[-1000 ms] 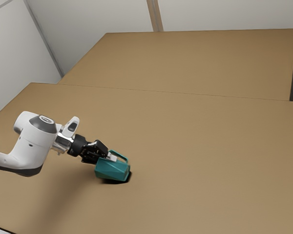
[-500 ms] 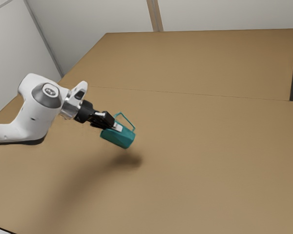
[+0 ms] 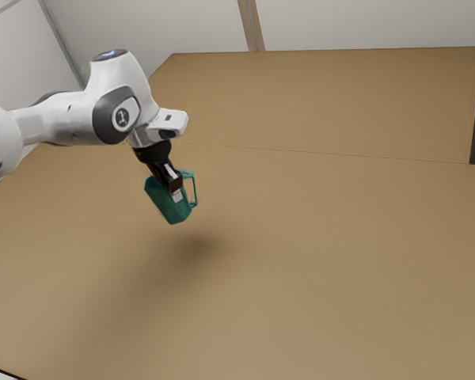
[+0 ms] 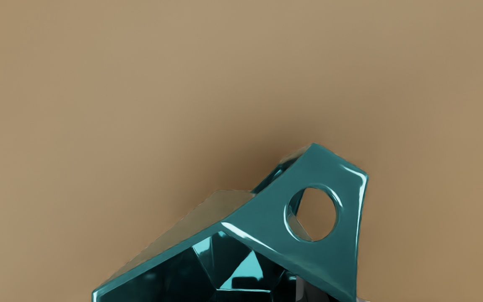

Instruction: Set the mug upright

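Above the table [image 3: 317,269], the mug [image 3: 166,206] hangs tilted in your gripper [image 3: 176,195]

The brown table stretches widest before you, with pale walls [image 3: 364,25] behind it. Your white arm [image 3: 67,119] comes in from the exterior view's left, high over the tabletop, and its hand slopes down toward the exterior view's right. A soft, dark shadow [image 3: 196,247] lies on the table below the mug.

The teal mug is off the table, neither upright nor flat on its side: its mouth leans up toward the exterior view's left and its base points down toward the exterior view's right. In the wrist view you look partly into its faceted, shiny inside.

You have the mug pinched between the two fingers, gripped near the handle [image 3: 195,191], which is on the exterior view's right of the mug. The smallest detail you get is a round hole through the handle's flat top, with brown tabletop visible through it.
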